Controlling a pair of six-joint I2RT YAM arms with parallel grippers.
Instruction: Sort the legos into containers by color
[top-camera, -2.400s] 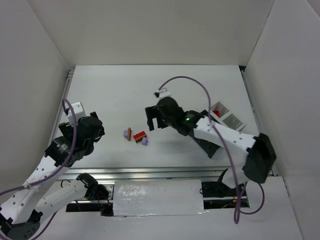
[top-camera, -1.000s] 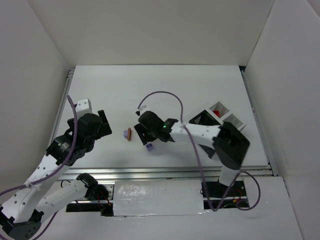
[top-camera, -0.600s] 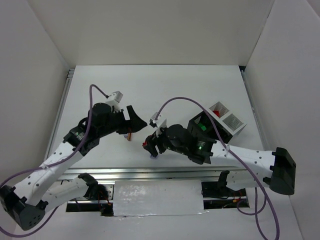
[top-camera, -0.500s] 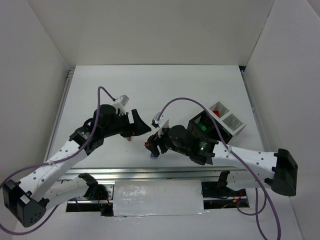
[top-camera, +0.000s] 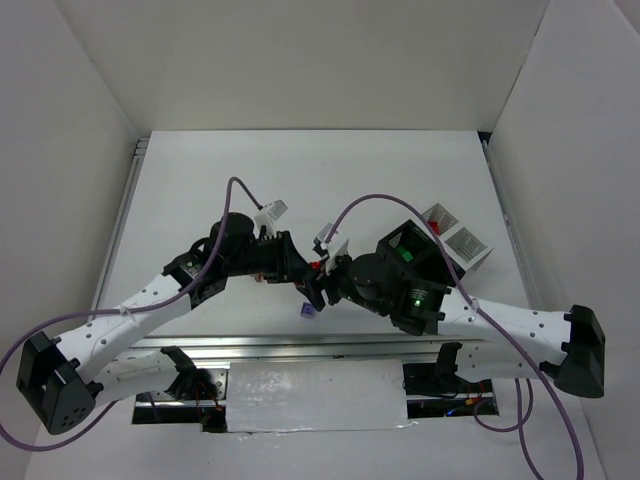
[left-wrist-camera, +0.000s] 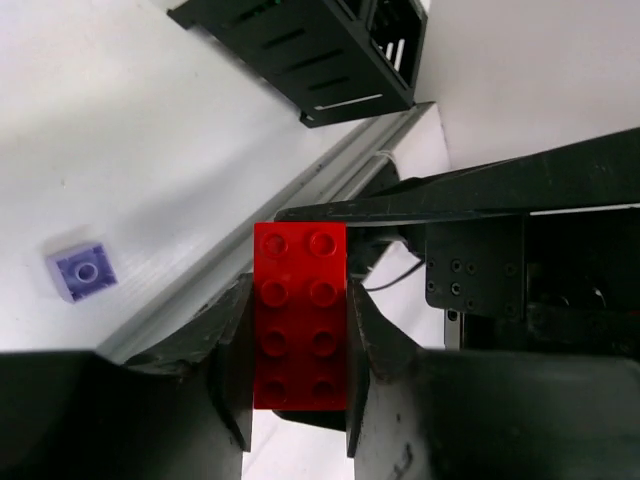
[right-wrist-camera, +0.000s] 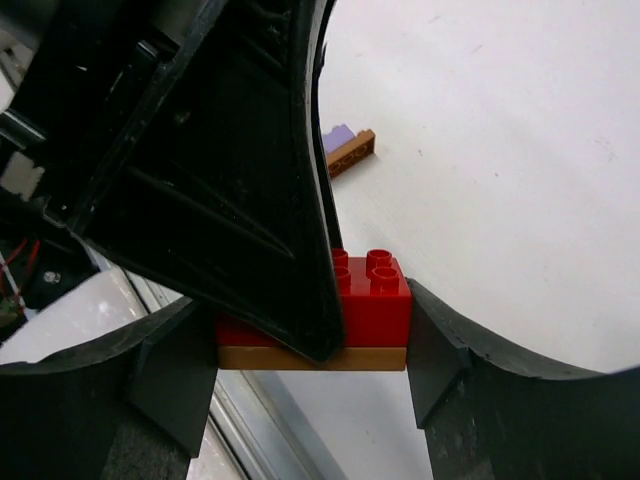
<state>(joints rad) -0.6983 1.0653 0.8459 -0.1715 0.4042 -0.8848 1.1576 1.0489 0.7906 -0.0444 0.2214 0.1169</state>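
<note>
A red lego (top-camera: 318, 266) is held above the table between both arms. My left gripper (top-camera: 303, 268) is shut on its long sides; in the left wrist view the red lego (left-wrist-camera: 300, 315) fills the gap of the left gripper (left-wrist-camera: 298, 310). My right gripper (right-wrist-camera: 312, 340) is shut on the ends of the red lego (right-wrist-camera: 375, 295), which has a thin brown-orange plate (right-wrist-camera: 370, 358) stuck beneath it. A left finger (right-wrist-camera: 250, 180) covers its near half. The containers (top-camera: 457, 236) stand at the right, partly behind the right arm.
One lavender lego (top-camera: 308, 312) lies near the front rail, also seen as the lavender lego (left-wrist-camera: 82, 272) in the left wrist view. Another lavender piece (right-wrist-camera: 340, 134) and a brown-orange piece (right-wrist-camera: 352, 154) lie together on the table. The black container block (left-wrist-camera: 300, 50) stands by the rail (left-wrist-camera: 200, 280).
The right gripper lifted the red lego off the table. The left arm swung in from the left, and its gripper closed from wide open onto the same brick.
</note>
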